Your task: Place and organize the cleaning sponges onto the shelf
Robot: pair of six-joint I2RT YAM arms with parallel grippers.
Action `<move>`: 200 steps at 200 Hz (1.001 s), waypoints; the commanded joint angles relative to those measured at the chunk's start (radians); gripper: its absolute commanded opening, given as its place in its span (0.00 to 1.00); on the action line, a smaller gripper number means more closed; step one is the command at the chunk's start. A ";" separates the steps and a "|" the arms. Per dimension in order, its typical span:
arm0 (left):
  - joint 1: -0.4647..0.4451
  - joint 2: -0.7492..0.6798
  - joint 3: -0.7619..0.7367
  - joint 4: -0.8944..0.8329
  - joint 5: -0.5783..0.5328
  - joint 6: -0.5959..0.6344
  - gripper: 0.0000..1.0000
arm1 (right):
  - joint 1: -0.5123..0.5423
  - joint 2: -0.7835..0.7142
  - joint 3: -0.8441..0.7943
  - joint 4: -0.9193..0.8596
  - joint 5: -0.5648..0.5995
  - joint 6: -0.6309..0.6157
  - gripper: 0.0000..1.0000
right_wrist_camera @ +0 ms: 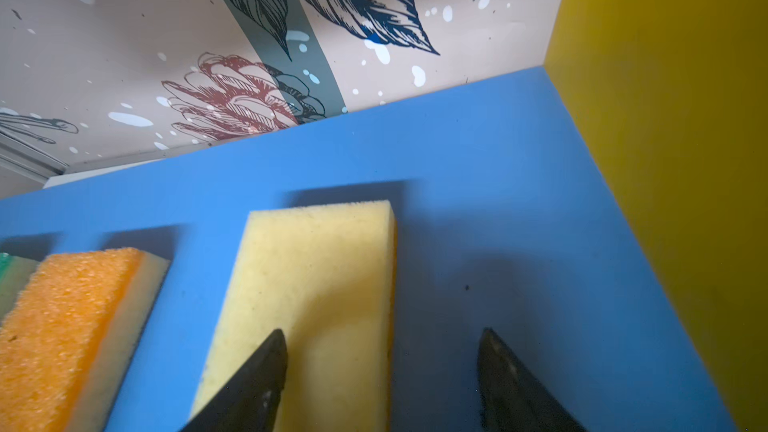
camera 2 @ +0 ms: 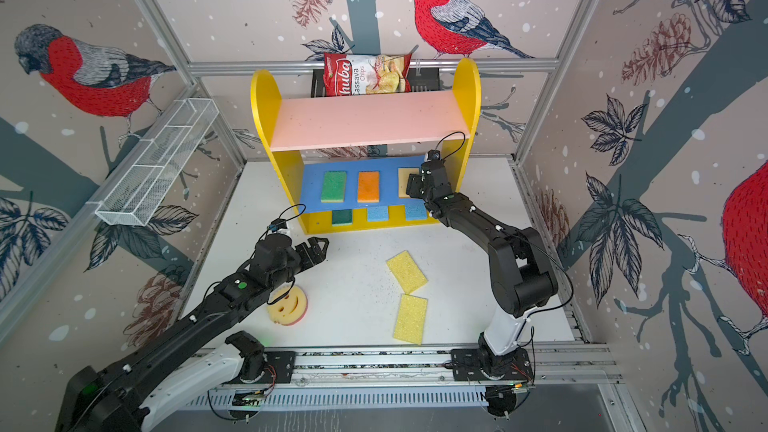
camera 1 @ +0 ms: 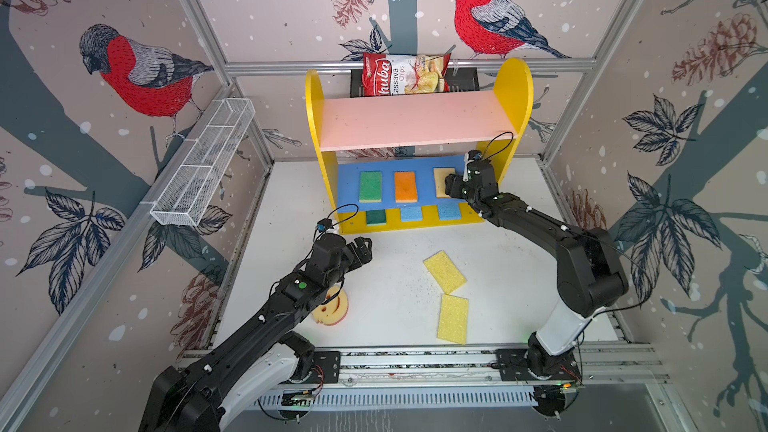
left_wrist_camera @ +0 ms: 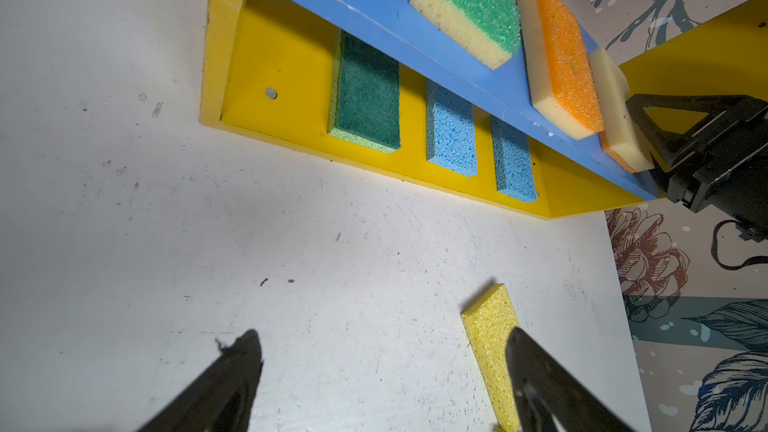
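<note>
Right tool (right_wrist_camera: pixel 382 338) is inside the shelf (camera 1: pixel 513 89), low over the blue middle board (right_wrist_camera: pixel 478 168). Its jaws stand apart and grip nothing: one finger is over the tan sponge (right_wrist_camera: pixel 320 284), the other over bare board beside it. The tan sponge lies flat on that board, third in a row with the green sponge (camera 1: pixel 370 186) and the orange sponge (camera 1: pixel 405 187).

Yellow base (left_wrist_camera: pixel 282 76) holds the dark green sponge (camera 1: pixel 375 217) and two light blue sponges (camera 1: pixel 411 214).

Left tool (left_wrist_camera: pixel 382 338) is wide open and empty, above the desk (camera 1: pixel 386 284) just in front of the shelf.

Not yet shelved, on the desk: two yellow sponges (camera 1: pixel 444 272) and the smiley sponge (camera 1: pixel 332 309), which is partly hidden under the left arm.

Judgement: the step in hand is the set-down of the tan sponge, with six of nine placed. The pink top board (camera 1: pixel 415 118) carries no sponge.

Next: the right arm should close its jaws and nudge the tan sponge slightly left before backing out. Either arm can then fetch a yellow sponge, gripping it across the short side.
</note>
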 commanded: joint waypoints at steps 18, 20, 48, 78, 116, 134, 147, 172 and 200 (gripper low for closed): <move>0.006 0.020 0.012 0.052 0.011 0.024 0.91 | 0.002 0.004 0.000 0.005 -0.021 -0.030 0.71; 0.005 0.021 0.012 0.052 0.011 0.024 0.91 | 0.003 0.003 0.000 0.007 -0.021 -0.031 0.71; 0.010 0.024 0.010 0.054 0.010 0.028 0.91 | 0.003 0.002 0.005 0.012 -0.032 -0.048 0.63; 0.015 0.024 0.008 0.054 0.010 0.028 0.91 | 0.003 0.004 0.010 0.018 -0.042 -0.075 0.52; 0.020 0.024 0.007 0.052 0.012 0.031 0.91 | 0.002 0.007 0.011 0.027 -0.071 -0.094 0.48; 0.022 0.027 0.007 0.053 0.014 0.031 0.91 | 0.002 0.008 0.012 0.031 -0.085 -0.096 0.47; 0.022 0.027 0.008 0.053 0.014 0.031 0.91 | 0.002 0.010 0.011 0.035 -0.099 -0.099 0.46; 0.022 0.029 0.008 0.053 0.017 0.030 0.91 | 0.002 0.013 0.017 0.041 -0.111 -0.105 0.44; 0.024 0.032 0.006 0.055 0.019 0.028 0.91 | 0.000 0.019 0.028 0.041 -0.125 -0.106 0.42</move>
